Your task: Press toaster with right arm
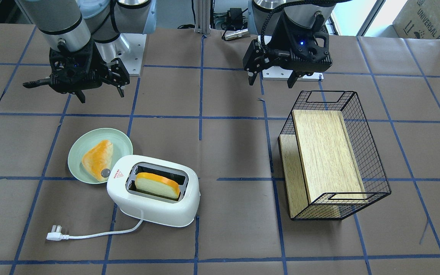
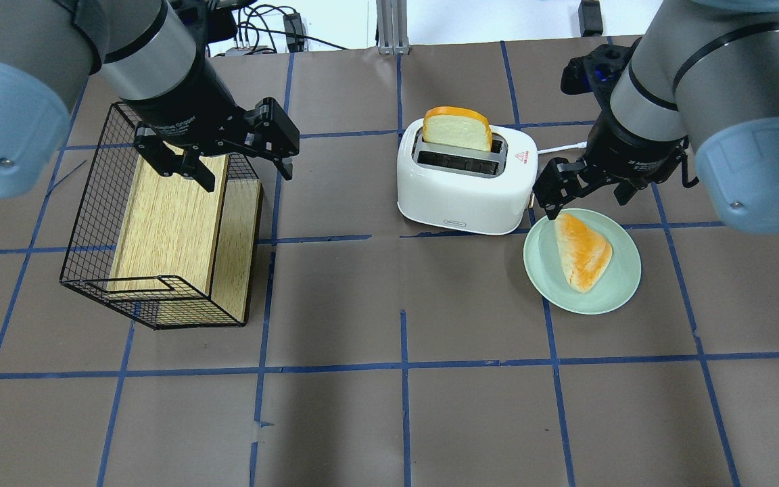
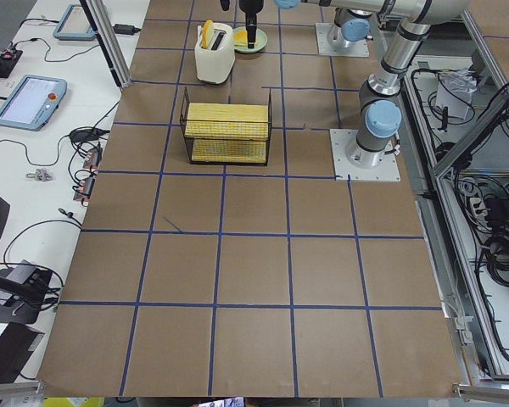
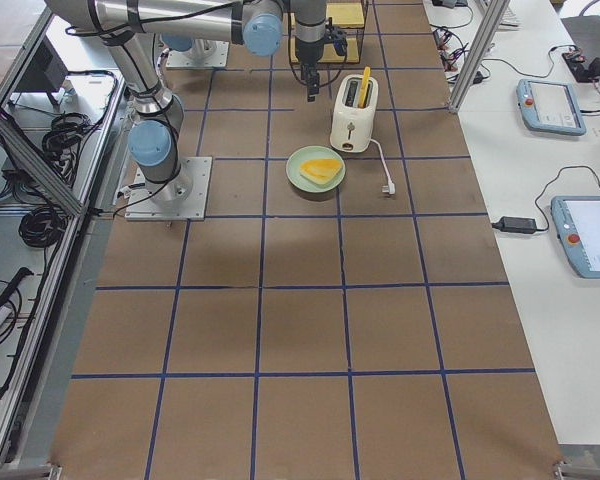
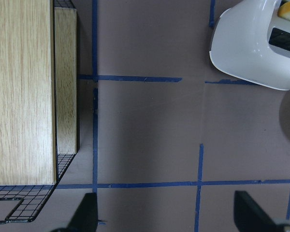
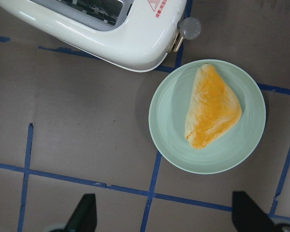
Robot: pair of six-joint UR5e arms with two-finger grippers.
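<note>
The white toaster (image 1: pixel 155 200) stands on the table with a slice of bread (image 1: pixel 157 185) upright in one slot. Its grey knob (image 6: pixel 189 27) is on the end that faces the plate. It also shows in the overhead view (image 2: pixel 464 186). My right gripper (image 2: pixel 585 203) is open and empty. It hangs in the air over the plate's far edge, beside the toaster's knob end, and touches nothing. It also shows in the front view (image 1: pixel 101 96) and its wrist view (image 6: pixel 166 215). My left gripper (image 2: pixel 247 177) is open and empty over the basket's edge.
A pale green plate (image 2: pixel 616 294) with a triangular piece of bread (image 2: pixel 582 250) lies next to the toaster's knob end. A black wire basket (image 2: pixel 92 223) holding a wooden board (image 2: pixel 166 216) lies on its side. The toaster's white cord and plug (image 1: pixel 54 233) trail across the table.
</note>
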